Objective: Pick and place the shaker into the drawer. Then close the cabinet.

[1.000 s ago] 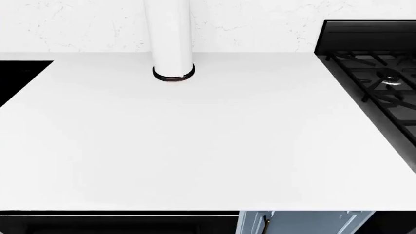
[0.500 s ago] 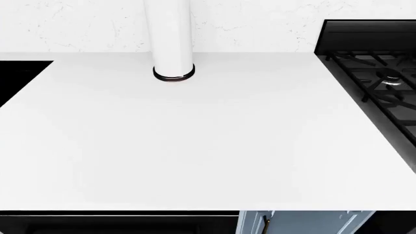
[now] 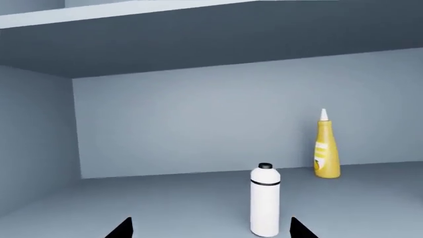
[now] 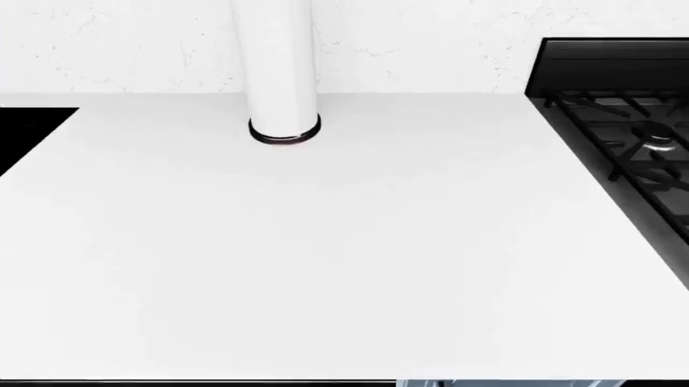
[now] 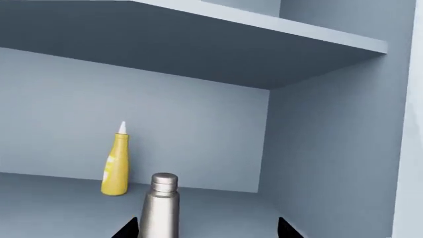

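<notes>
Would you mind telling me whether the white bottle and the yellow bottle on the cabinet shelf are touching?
Apart. The left wrist view shows the white bottle standing nearer the camera, with a clear stretch of bare shelf between it and the yellow bottle by the back wall.

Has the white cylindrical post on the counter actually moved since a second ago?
No. The white cylindrical post and black stove both shifted down together, so the head camera moved forward.

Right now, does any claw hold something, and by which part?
Nothing is held. The left claw is open with the white bottle ahead between its tips, untouched. The right claw is open before the metal shaker.
</notes>
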You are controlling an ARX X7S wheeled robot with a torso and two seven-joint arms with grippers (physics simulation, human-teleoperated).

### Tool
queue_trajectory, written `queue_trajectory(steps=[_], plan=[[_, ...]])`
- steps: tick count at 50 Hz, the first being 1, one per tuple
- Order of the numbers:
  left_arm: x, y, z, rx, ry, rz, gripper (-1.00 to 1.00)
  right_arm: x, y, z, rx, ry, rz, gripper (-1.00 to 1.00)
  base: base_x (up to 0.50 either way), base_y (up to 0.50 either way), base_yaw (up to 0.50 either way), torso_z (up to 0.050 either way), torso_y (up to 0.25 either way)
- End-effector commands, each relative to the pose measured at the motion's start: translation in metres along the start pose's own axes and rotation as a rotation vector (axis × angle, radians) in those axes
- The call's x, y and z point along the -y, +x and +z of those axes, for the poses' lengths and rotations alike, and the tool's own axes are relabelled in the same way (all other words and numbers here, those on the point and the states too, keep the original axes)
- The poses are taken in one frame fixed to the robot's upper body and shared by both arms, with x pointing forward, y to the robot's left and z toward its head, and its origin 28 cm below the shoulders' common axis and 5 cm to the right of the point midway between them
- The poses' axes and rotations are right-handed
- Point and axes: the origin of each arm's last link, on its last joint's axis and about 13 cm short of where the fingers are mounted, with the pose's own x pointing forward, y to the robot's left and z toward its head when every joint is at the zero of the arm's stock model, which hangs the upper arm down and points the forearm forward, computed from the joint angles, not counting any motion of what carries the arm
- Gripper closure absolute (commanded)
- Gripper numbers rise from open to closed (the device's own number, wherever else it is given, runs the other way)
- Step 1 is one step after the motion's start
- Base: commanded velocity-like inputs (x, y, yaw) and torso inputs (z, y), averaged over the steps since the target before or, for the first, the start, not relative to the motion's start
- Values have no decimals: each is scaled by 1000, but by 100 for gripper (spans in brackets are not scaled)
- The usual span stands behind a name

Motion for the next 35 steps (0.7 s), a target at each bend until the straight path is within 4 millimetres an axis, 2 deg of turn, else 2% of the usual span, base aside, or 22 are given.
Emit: queue_trajectory(steps=[1, 35], plan=[[-1, 2, -1, 1, -1, 2, -100, -2, 2, -2, -4, -9, -1, -100, 199, -129, 0, 0, 0], [-4, 2, -1, 3, 4, 15, -100, -4, 1, -1, -3, -13, 15, -100, 147, -132, 0, 0, 0]])
